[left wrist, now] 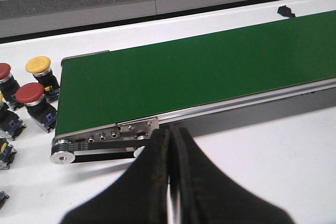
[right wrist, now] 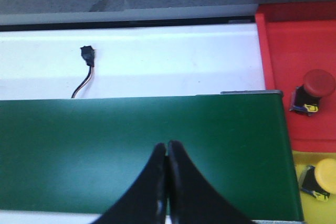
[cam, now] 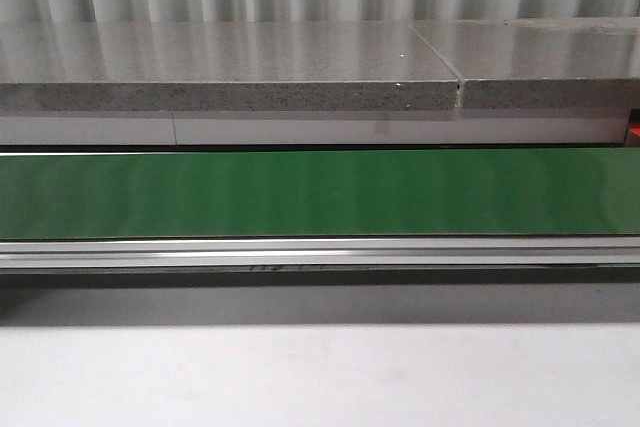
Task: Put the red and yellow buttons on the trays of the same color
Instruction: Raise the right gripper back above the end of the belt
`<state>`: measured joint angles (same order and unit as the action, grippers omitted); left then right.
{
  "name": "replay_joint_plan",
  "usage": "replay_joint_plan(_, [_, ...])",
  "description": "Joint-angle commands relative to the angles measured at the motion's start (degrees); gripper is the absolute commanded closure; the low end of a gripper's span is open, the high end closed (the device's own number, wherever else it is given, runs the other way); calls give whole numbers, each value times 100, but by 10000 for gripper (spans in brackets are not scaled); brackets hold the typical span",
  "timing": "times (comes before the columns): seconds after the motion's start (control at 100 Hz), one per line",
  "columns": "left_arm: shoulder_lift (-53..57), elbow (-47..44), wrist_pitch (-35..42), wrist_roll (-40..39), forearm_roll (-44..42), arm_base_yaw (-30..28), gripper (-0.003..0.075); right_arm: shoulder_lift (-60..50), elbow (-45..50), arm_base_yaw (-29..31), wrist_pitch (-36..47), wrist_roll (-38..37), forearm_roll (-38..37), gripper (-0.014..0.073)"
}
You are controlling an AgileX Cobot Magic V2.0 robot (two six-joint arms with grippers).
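A: Buttons first. Where?

B: Left wrist view, left edge: yellow button uppermost, red button just below it, another red cap cut by the frame. All stand on the white table, beside the belt's end.

A: Trays?

B: Right wrist view, right side. Red tray holds one red-capped button lying tilted; yellow tray below it holds a yellow-capped one.

A: Surface, room?

B: Green conveyor belt spans the front view; grey speckled counter behind, corrugated wall above.

A: Grippers?

B: Left gripper and right gripper: jaws together, holding nothing.
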<state>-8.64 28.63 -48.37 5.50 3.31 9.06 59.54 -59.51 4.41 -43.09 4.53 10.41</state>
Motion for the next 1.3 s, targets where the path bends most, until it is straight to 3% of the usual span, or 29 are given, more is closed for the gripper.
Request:
replay_joint_plan(0.0, [-66, 142, 440, -17, 36, 59, 741, -383, 86, -168, 310, 95, -32, 666])
replay_joint_plan(0.21, [-66, 142, 440, -17, 66, 59, 741, -1246, 902, -464, 515, 320, -32, 666])
replay_joint_plan(0.69, [-66, 142, 471, -17, 77, 59, 741, -3530, 2641, -485, 571, 408, -32, 666])
replay_joint_plan(1.09, [-275, 252, 863, -30, -199, 59, 741, -4148, 2843, -485, 600, 404, -32, 666])
replay_joint_plan(1.29, [-1419, 762, 878, -897, -1000, 59, 741, -4148, 2843, -485, 600, 404, -32, 666])
